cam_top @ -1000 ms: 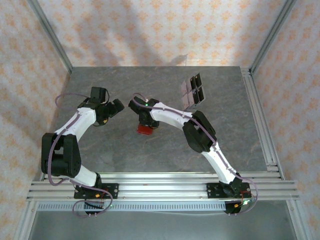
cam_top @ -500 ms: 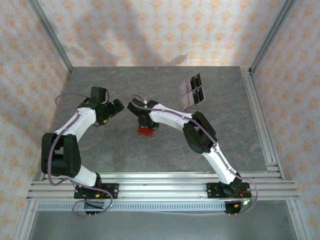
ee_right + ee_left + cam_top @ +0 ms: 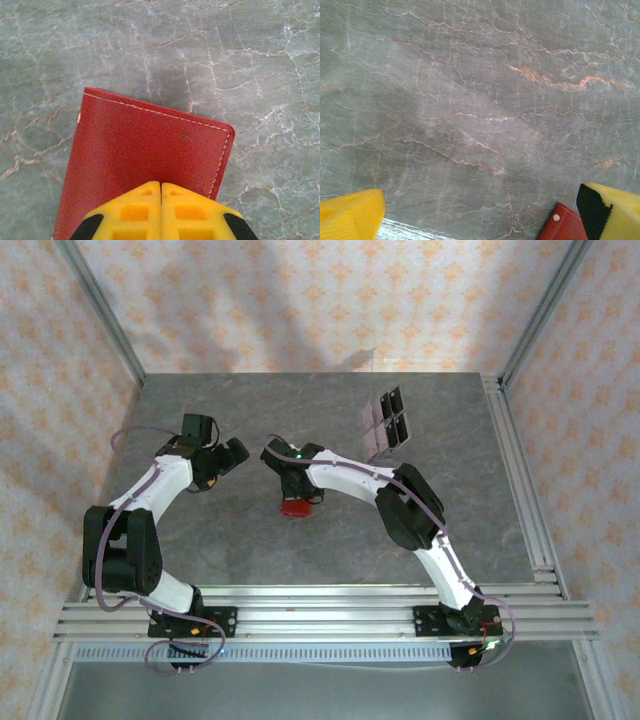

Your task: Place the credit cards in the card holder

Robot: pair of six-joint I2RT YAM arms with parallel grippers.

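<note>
The card holder [image 3: 150,155], a small red wallet with pale stitching, lies folded flat on the grey marbled table. My right gripper [image 3: 161,186] is shut, its yellow fingers pressed together over the wallet's near edge; nothing red shows between them. From above, the right gripper [image 3: 293,490] stands over the card holder [image 3: 294,508] at mid-table. My left gripper [image 3: 232,454] is open to the left of it, fingers spread wide over bare table. A corner of the card holder [image 3: 565,227], with a small stud, lies beside the left gripper's [image 3: 480,220] right finger. Several dark credit cards [image 3: 385,422] stand at the back right.
The cards sit in a clear plastic stand [image 3: 378,440] behind the right arm's forearm. Aluminium rails [image 3: 520,480] border the table on the right and near sides. Patterned walls close in the back and sides.
My right gripper has closed from partly open to shut above the wallet. The wallet now looks flatter and smaller from above and sits slightly nearer. The left arm has not moved.
</note>
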